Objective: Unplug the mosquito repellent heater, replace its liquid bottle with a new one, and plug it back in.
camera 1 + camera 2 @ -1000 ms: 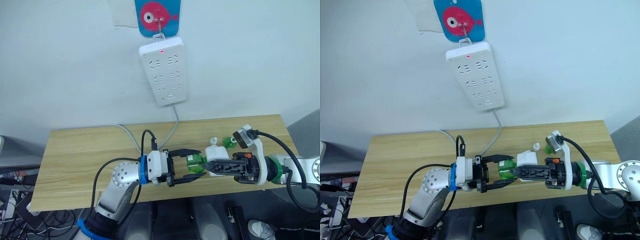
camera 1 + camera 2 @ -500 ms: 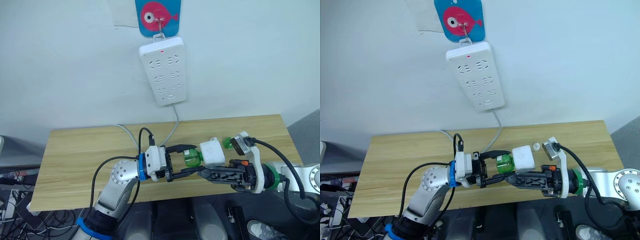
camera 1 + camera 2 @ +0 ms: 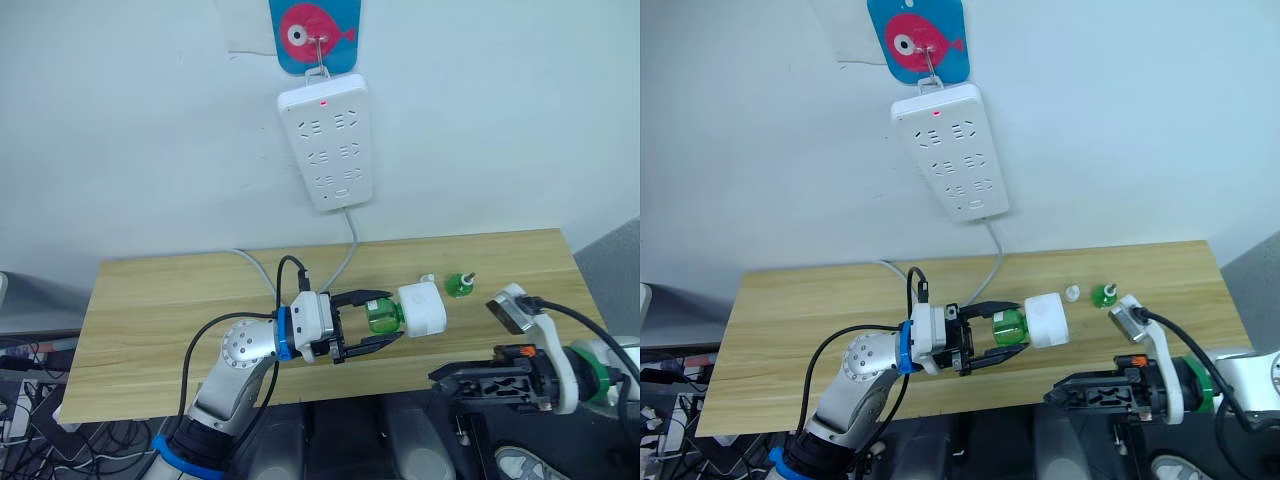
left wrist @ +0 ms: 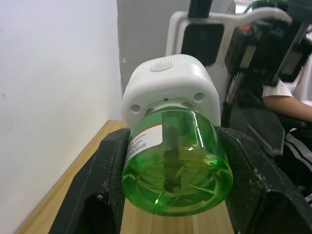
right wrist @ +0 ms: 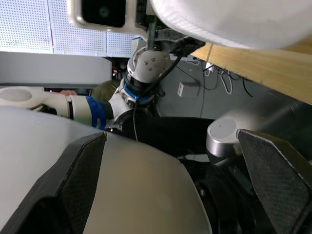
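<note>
The white mosquito repellent heater (image 3: pixel 423 308) sits on the neck of a green liquid bottle (image 3: pixel 384 315), held lying sideways well above the table. My left gripper (image 3: pixel 393 318) is shut on that bottle, one black finger (image 4: pixel 109 170) on each side of it, with the heater (image 4: pixel 168 90) beyond. A second small green bottle (image 3: pixel 459 285) stands on the table to the right, with a small white cap (image 3: pixel 427 279) beside it. My right gripper (image 3: pixel 441 378) is open and holds nothing, low and off the table's front edge, right of the heater.
A long white power strip (image 3: pixel 325 140) hangs on the wall under a blue fish plaque (image 3: pixel 313 30), its red light on. Its grey cable (image 3: pixel 350 250) runs down onto the wooden table (image 3: pixel 160 310).
My right gripper has let go of the heater and drawn back to the right and down, off the table's front edge. The left gripper keeps hold of the bottle with the heater on it.
</note>
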